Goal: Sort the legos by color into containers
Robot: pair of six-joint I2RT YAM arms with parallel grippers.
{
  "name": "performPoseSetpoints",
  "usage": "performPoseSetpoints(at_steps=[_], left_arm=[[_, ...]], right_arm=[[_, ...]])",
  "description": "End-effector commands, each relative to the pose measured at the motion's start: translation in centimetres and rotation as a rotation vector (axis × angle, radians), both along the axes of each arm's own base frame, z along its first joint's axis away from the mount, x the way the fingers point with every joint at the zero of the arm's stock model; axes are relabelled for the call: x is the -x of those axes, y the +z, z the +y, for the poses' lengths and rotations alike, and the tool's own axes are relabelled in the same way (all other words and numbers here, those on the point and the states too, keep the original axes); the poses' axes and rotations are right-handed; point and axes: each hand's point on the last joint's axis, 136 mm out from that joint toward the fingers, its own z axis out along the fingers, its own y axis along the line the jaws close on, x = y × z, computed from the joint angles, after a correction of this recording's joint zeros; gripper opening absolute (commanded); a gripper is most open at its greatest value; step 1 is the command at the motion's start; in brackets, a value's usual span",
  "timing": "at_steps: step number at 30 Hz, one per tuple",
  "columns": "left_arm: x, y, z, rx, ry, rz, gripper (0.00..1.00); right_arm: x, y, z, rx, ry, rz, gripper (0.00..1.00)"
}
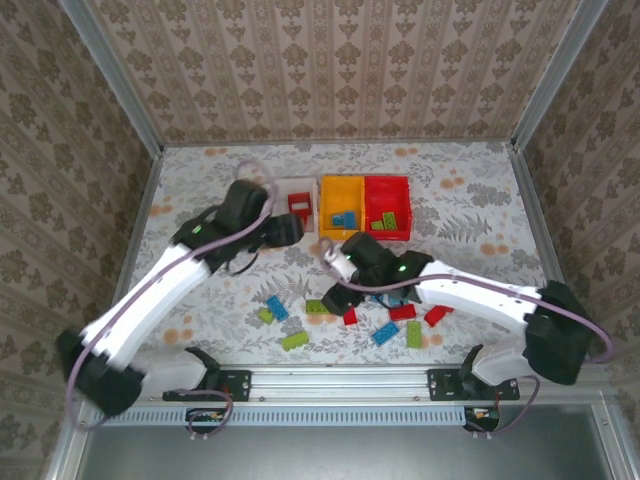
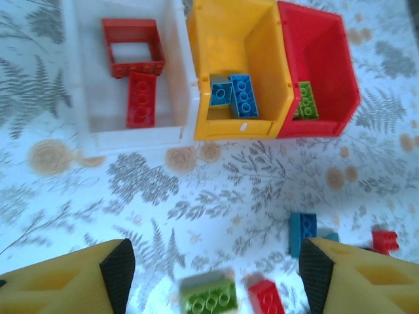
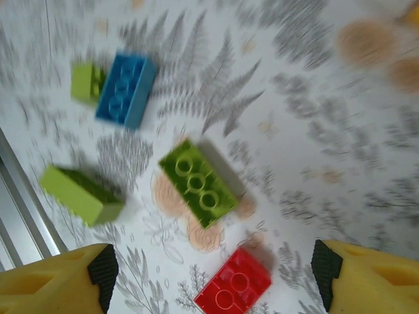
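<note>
Three bins stand side by side at the back. The white bin holds two red pieces, the yellow bin two blue legos, and the red bin two green bricks. My left gripper is open and empty, hovering over bare table in front of the bins. My right gripper is open and empty too, above a green brick and a red brick. A blue brick and lime bricks lie to its left.
Loose legos are scattered across the near table: lime, blue, red and green. A metal rail runs along the front edge. Patterned walls enclose the table on three sides.
</note>
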Motion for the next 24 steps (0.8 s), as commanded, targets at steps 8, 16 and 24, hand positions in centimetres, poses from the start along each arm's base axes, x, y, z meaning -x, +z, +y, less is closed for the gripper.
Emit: performPoseSetpoints(at_steps=[8, 16, 24], left_arm=[[9.0, -2.6, 8.2, -0.028, 0.066, 0.043, 0.76], [9.9, -3.1, 9.1, -0.007, 0.095, 0.043, 0.77], [9.5, -3.0, 8.9, 0.003, 0.103, 0.029, 0.77]], right_arm=[[-0.4, -5.0, 2.6, 0.186, 0.209, -0.033, 0.91], [-1.4, -7.9, 3.5, 0.307, 0.239, -0.027, 0.85], [-0.8, -9.0, 4.7, 0.333, 0.249, 0.011, 0.63]])
